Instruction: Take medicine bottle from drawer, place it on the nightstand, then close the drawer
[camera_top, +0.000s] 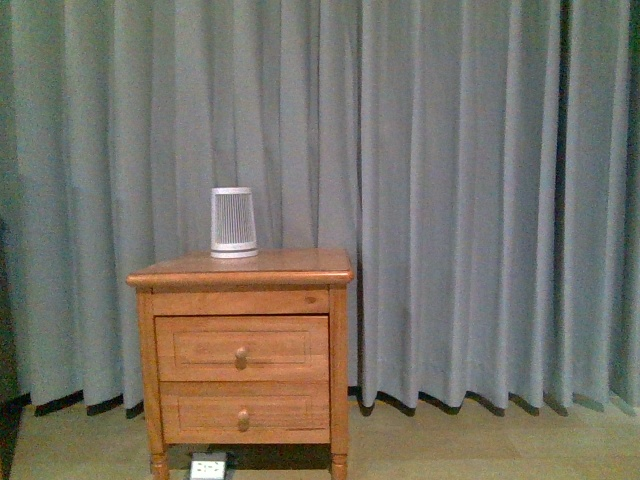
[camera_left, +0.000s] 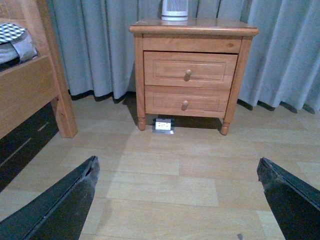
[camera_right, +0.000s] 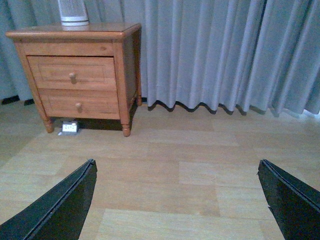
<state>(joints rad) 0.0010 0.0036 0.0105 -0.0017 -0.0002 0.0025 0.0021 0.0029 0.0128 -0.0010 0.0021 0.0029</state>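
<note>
In the front view, the nightstand (camera_top: 240, 270) stands in the lower left of the frame, before a grey curtain (camera_top: 450, 200), with its front turned to the camera. The drawer (camera_top: 200, 348) is fully shut and flush with the cabinet. Its long side runs level, and its round knob (camera_top: 241, 357) points to the camera. The inside is hidden, so I cannot see the medicine bottle in any view. The lower drawer (camera_top: 245, 410) is shut also. A white slatted cylinder (camera_top: 233, 222) stands upright on the top, toward the back. A white socket block (camera_top: 208, 466) lies on the floor under the cabinet. In the left wrist view, the left gripper (camera_left: 177, 160) has its two dark fingers (camera_left: 70, 200) spread wide, holding nothing, well apart from the nightstand (camera_left: 195, 27); a wooden bed frame (camera_left: 30, 90) stands beside it. In the right wrist view, the right gripper (camera_right: 176, 162) is also spread wide and empty over the wooden floor (camera_right: 200, 150), well apart from the cabinet.
</note>
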